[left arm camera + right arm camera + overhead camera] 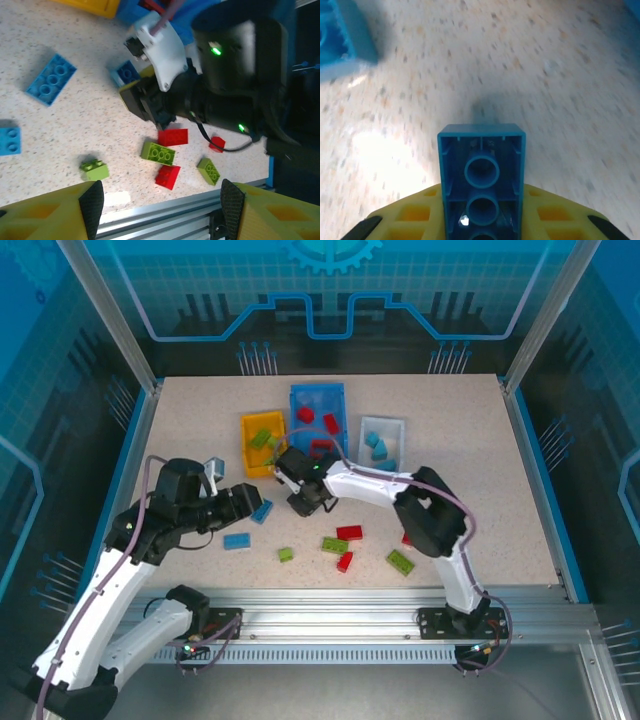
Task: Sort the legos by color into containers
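My right gripper (303, 502) is down at the table in front of the yellow bin (247, 445), shut on a light blue lego (481, 175) whose hollow underside faces the wrist camera. My left gripper (252, 503) hovers to its left, open with nothing between its fingers (91, 202). Loose legos lie near the front: red (349, 532), green (334, 545), red (345, 561), green (400, 561), a small green (286, 554) and blue (237, 540). The blue bin (340, 405) holds red bricks, the white bin (398, 426) blue ones, and the yellow bin green ones.
Another blue brick (340, 35) lies just left of the held one, and a further one (51, 79) rests on the table. The right arm's wrist (235, 85) crowds the left wrist view. The aluminium front rail (330, 600) borders the table's near edge.
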Tool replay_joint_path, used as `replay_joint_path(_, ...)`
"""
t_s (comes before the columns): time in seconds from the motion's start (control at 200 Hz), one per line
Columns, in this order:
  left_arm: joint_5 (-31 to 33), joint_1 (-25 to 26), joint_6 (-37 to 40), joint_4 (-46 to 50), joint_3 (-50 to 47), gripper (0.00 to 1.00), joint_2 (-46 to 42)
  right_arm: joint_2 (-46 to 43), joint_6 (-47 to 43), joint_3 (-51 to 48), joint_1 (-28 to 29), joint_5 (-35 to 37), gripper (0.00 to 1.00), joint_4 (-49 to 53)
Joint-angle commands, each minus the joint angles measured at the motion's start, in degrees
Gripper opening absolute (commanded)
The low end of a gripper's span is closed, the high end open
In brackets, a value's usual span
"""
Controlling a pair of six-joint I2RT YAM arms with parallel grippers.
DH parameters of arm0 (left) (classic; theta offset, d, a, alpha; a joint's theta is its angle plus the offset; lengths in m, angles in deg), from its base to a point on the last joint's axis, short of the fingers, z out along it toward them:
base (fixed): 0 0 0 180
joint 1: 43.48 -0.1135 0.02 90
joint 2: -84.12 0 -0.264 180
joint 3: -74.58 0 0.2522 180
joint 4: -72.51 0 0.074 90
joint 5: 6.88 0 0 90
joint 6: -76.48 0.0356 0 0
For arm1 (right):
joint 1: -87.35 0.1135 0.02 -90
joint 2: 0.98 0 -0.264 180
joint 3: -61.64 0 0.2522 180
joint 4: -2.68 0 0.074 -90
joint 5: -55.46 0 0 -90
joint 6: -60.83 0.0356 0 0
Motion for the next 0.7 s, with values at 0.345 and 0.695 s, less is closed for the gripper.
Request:
replay_joint_path(0.345,12.00,23.93,-1.35,-18.08,11.42,0.66,22.15,-21.25,15.53,-14.52,-24.35,-6.51,0.30,-4.84)
replay_joint_path(0.695,21.06,32.48,0.09,-22.93,12.51,0.65,31.93,-4.92,18.25,-2.84,-30.17,-11.35,0.36,-2.35)
